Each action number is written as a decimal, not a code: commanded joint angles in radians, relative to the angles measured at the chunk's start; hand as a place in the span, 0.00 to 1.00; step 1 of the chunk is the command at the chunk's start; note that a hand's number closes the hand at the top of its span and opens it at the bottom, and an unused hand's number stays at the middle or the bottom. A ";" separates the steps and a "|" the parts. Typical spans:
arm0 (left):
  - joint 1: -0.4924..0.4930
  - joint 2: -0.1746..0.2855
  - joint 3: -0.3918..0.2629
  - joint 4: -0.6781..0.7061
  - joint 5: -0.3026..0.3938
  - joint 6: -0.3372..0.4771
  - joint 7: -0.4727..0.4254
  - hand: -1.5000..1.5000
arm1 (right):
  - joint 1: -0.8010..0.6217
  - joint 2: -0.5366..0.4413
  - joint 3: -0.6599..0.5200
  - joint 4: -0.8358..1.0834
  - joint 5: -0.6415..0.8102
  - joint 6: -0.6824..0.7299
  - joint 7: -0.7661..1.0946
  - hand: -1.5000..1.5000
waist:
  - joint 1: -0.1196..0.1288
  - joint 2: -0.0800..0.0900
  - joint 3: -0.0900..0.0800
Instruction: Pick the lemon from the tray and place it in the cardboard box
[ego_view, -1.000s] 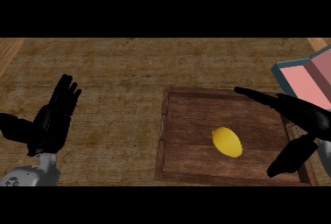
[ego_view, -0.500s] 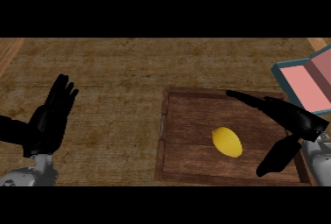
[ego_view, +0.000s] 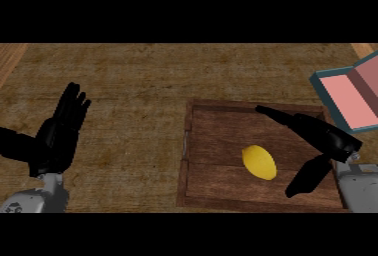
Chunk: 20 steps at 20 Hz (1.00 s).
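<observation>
A yellow lemon (ego_view: 259, 162) lies near the middle of the dark wooden tray (ego_view: 214, 130) at the right of the counter. My right hand (ego_view: 325, 137) hovers over the tray's right side, open, with its fingers stretched above the lemon and its thumb hanging to the lemon's right; it does not touch the fruit. The cardboard box (ego_view: 351, 97), teal outside and pink inside, sits open at the right edge, partly cut off by the view. My left hand (ego_view: 59, 132) rests open at the left, fingers up.
The counter top (ego_view: 133, 80) is rough brown wood. A lighter wooden strip (ego_view: 9, 60) runs along the far left edge.
My right hand has slid left and slightly down over the tray, closer to the lemon. The lemon and the left hand have stayed put.
</observation>
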 joint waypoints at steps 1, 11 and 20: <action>-0.015 -0.016 0.016 -0.024 -0.009 -0.014 0.040 0.50 | 0.027 0.004 -0.001 0.019 0.076 0.002 -0.078 0.00 | 0.000 0.000 0.000; 0.038 -0.027 0.068 -0.020 -0.014 -0.070 -0.009 0.50 | 0.114 0.066 0.019 -0.057 0.118 0.023 -0.058 0.00 | -0.003 -0.001 0.000; -0.037 -0.076 0.062 0.074 -0.069 -0.074 -0.035 0.50 | 0.039 0.142 0.038 0.051 0.200 0.010 -0.072 0.00 | -0.002 0.000 0.000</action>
